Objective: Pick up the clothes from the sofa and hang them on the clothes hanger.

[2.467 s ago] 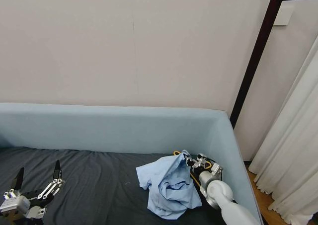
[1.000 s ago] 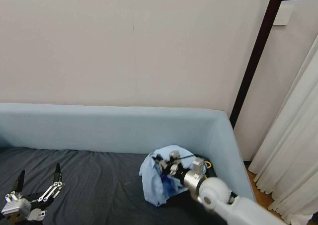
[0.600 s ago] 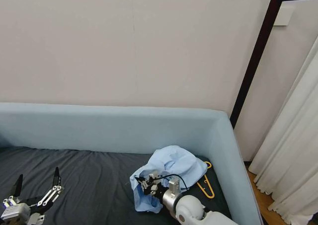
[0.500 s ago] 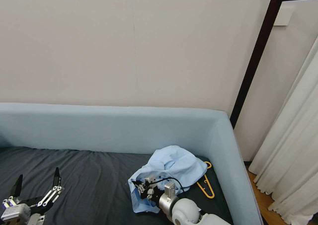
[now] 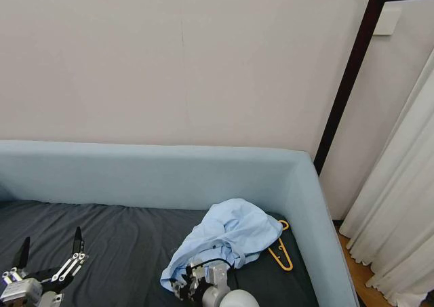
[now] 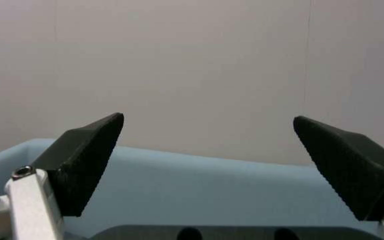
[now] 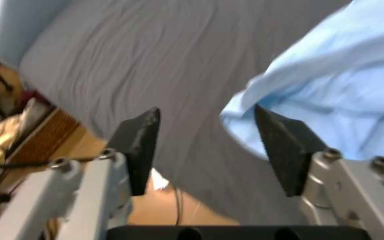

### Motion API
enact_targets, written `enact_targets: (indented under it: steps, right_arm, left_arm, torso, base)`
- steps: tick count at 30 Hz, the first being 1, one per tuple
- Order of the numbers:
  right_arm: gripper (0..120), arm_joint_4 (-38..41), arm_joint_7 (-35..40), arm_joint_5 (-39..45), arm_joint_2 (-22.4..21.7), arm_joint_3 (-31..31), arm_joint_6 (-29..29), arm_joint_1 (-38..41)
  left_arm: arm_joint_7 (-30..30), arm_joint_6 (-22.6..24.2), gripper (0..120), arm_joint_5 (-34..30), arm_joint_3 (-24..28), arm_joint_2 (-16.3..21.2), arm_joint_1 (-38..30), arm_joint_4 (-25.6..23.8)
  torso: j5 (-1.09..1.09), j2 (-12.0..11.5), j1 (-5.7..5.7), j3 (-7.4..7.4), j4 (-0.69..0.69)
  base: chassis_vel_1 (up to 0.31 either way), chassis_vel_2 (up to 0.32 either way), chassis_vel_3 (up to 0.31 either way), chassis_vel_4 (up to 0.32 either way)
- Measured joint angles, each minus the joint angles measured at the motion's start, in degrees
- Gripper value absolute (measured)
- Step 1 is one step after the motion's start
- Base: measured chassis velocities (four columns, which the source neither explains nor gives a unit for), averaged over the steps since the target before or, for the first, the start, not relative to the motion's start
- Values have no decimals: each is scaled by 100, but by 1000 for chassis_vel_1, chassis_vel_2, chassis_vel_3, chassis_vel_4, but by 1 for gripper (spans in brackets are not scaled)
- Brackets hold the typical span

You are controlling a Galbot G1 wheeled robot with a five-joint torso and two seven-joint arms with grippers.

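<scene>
Grasp step: the right gripper (image 7: 205, 120), jaws spread at the edge of the shirt (image 7: 325, 75), must likely close on cloth; the left gripper (image 6: 208, 118) idles, jaws spread.

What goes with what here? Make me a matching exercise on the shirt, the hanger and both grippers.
1 blue shirt
2 yellow hanger
3 left gripper
4 right gripper

A open, at the shirt's near edge
B open, over the left end of the seat
C heaped on the dark seat
D poking out beside the shirt

Pairs: 1-C, 2-D, 3-B, 4-A
</scene>
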Motion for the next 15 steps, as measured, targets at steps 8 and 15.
enact_targets:
  steps: [8,15]
  right_arm:
    - [88,-588,219,-596,-254,703,241,-173]
    - [100,-1644,-166,-1665,-88,1078,480,-605]
  left_arm:
    - [86,65,100,-28,57,215,-132,449]
    - [163,38,100,-122,-1,412,-202,756]
  torso:
    - [0,-1,1,1,0]
    - [0,-1,0,1,0]
  base:
    - [0,0,0,0]
    - [0,0,0,0]
